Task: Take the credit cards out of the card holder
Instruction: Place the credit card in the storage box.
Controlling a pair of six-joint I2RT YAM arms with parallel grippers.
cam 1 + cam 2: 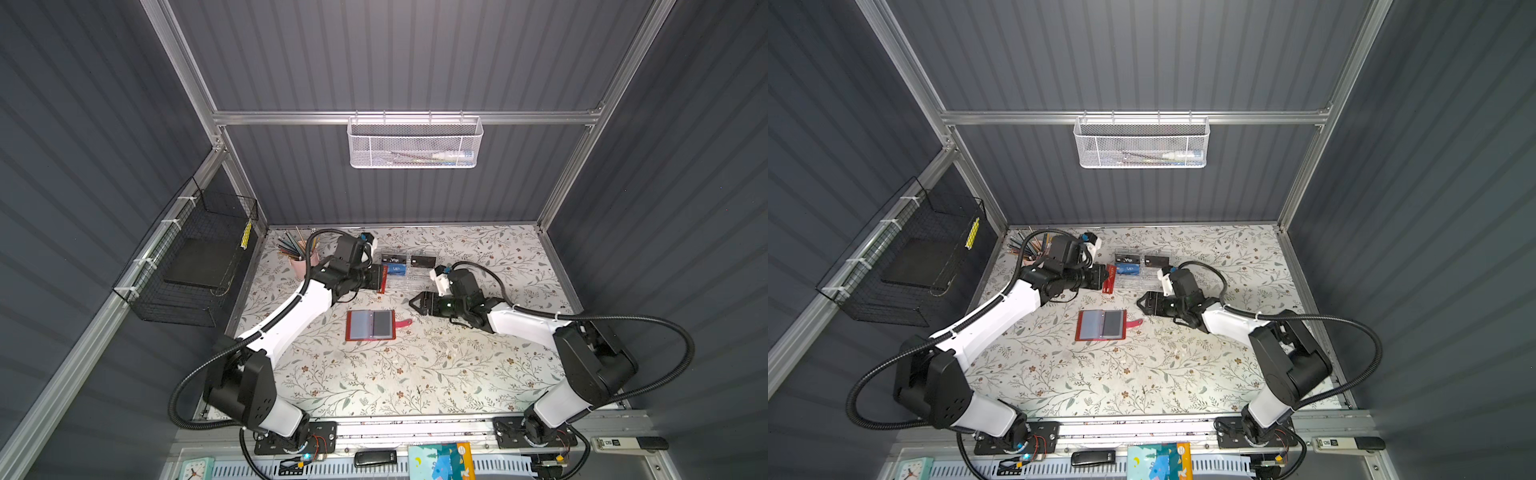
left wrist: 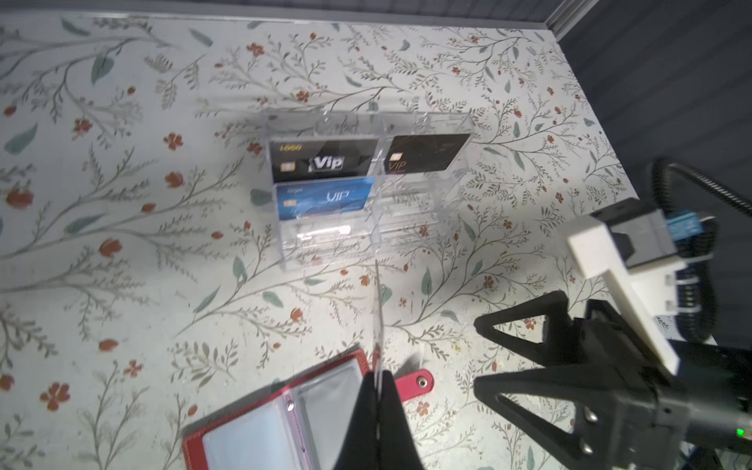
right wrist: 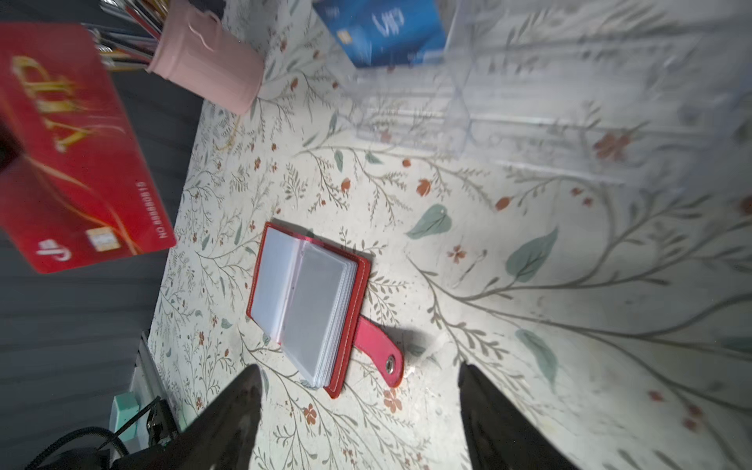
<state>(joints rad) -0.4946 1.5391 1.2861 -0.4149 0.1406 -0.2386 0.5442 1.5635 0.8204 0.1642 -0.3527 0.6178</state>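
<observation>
One red card (image 3: 81,162) sits pinched, seemingly upright, in the left jaws.

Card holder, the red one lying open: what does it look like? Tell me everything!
The card holder is a small red booklet, leather-like with pale stitching round the edge. It lies open and flat near the middle of the flowery table. Inside are greyish clear plastic sleeves, stacked like pages; the two on show look empty. A red strap with a metal snap sticks out flat from one side. Nothing but the table touches it.
</observation>
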